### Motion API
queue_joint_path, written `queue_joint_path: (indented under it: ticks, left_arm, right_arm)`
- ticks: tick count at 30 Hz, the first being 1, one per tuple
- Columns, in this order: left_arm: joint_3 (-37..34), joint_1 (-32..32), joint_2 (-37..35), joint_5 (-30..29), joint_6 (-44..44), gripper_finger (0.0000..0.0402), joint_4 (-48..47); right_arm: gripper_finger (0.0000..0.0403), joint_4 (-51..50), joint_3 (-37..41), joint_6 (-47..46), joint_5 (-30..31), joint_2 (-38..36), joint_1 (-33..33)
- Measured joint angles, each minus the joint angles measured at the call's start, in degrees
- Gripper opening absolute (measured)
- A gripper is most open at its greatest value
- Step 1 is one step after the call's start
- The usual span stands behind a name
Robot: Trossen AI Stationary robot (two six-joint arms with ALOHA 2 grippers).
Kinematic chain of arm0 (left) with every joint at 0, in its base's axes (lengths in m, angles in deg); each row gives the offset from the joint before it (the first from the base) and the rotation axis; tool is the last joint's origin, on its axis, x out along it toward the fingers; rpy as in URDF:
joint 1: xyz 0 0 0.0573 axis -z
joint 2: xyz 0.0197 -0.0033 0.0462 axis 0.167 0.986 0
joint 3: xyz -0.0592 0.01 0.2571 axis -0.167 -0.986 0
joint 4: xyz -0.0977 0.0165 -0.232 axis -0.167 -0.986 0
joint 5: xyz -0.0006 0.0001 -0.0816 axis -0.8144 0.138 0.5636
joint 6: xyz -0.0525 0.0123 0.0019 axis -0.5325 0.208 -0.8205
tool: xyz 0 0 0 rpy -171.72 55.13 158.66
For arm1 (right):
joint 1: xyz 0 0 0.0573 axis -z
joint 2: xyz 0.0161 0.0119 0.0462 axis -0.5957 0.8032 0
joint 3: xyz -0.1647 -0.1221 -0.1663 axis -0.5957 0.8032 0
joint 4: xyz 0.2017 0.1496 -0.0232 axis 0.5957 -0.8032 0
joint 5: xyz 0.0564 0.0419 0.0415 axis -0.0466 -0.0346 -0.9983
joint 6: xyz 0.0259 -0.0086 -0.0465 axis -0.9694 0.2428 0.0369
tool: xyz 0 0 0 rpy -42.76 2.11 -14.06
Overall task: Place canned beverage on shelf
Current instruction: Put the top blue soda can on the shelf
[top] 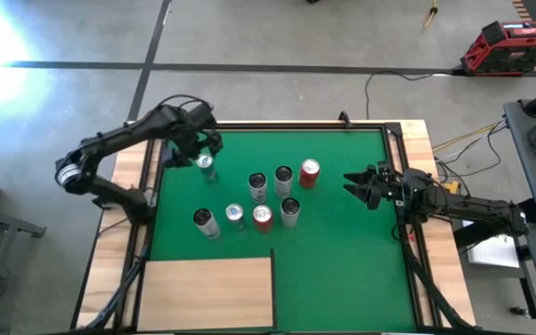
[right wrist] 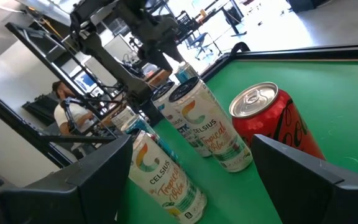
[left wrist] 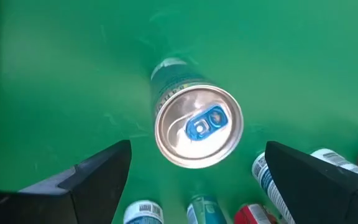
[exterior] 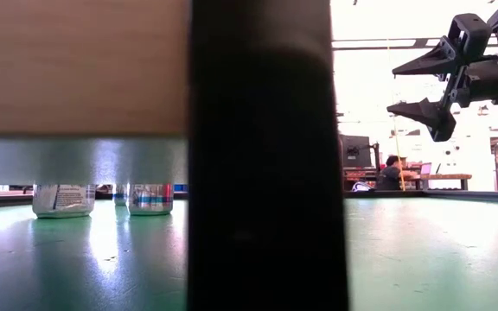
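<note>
While the left gripper (left wrist: 191, 171) hangs spread above a green can (left wrist: 197, 124), nothing is grasped.
Centred overhead for a clean straddle; the shelf (top: 207, 293) waits.

Low view: a broad dark upright (exterior: 266, 155) blocks the middle, and the pale wood shelf (exterior: 76, 65) fills the upper left, so only the bottoms of three cans (exterior: 63, 199) show.
Shelf, high view: its near edge (top: 207, 298) lies just inside the picture's edge.
Left wrist view: several cans (left wrist: 143, 213) are cut by the edge (labels unreadable).
Right wrist view: the person (right wrist: 64, 115) beyond the bench is partly hidden behind dark frame bars.
Person, low view: too small (exterior: 393, 173) to make out.
</note>
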Motion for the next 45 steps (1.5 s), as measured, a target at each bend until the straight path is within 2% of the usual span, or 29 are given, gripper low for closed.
queue_joint_path:
  ticks: [9,36,42,45]
  left_arm:
    - [0.3,-2.0,5.7,2.2,-0.3,0.0355,0.8]
    - [-1.5,-2.0,6.6,1.8,-0.2,0.0355,3.5]
    - [-5.3,-2.0,6.6,1.8,1.0,0.0353,9.1]
    - [-7.1,-2.0,6.6,2.1,2.3,0.0339,11.8]
  right_arm:
    - [0.0318,0.0,0.0,0.0,0.0,0.0,0.0]
    - [0.0318,0.0,0.0,0.0,0.0,0.0,0.0]
    - [0.0318,0.0,0.0,0.0,0.0,0.0,0.0]
    - [0.0318,0.0,0.0,0.0,0.0,0.0,0.0]
